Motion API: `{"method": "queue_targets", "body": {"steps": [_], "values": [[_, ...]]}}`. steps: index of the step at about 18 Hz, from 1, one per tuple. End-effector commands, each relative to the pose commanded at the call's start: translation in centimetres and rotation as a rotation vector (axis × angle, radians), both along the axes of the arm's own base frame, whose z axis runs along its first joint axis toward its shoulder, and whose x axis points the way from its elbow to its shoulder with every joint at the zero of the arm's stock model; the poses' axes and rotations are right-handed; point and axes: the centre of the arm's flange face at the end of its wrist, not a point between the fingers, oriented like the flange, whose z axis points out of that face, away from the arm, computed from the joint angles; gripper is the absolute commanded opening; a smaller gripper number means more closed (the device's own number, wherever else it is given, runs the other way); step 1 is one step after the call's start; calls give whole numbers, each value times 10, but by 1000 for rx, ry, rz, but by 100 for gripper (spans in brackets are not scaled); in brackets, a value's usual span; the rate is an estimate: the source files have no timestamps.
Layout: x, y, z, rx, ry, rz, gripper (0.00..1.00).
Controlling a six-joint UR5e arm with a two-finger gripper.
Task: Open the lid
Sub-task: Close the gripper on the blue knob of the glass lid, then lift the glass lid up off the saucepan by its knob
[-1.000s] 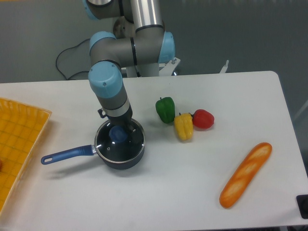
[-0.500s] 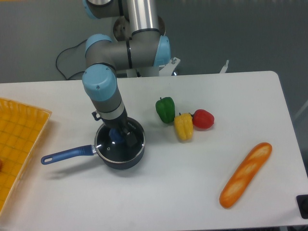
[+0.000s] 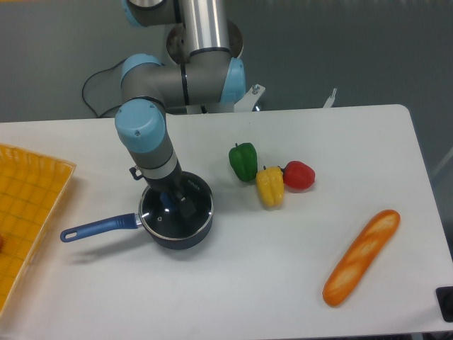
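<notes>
The lid point(image 3: 165, 218), a round glass disc with a thin metal rim, lies flat on the dark blue saucepan point(image 3: 185, 238) left of the table's centre. My gripper point(image 3: 175, 203) comes down from the tilted wrist right over the lid's middle. One dark finger point(image 3: 187, 206) stands just right of the blue knob point(image 3: 168, 202), which is mostly covered. The other finger is hidden under the wrist, so I cannot tell whether the jaws press on the knob.
The saucepan's blue handle point(image 3: 99, 227) points left towards a yellow tray point(image 3: 28, 205) at the table's left edge. Green point(image 3: 243, 161), yellow point(image 3: 270, 185) and red point(image 3: 299, 175) peppers lie to the right. A bread loaf point(image 3: 362, 256) lies front right.
The wrist has swung left and tilted over the pan. The gripper has come lower onto the lid, covering most of the knob. The lid and pan have not moved.
</notes>
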Motion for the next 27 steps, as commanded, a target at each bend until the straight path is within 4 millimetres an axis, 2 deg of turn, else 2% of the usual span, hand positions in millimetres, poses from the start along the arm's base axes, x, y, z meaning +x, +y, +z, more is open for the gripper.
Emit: {"method": "queue_targets", "body": {"steps": [6,11,17,27], "values": [[-2,1,4,10,-2,-2,84],[-5,2,9,29,-11,1,67],[-5,2,9,28,-12,1,55],[-9,2,17,30,-9,8,51]]}}
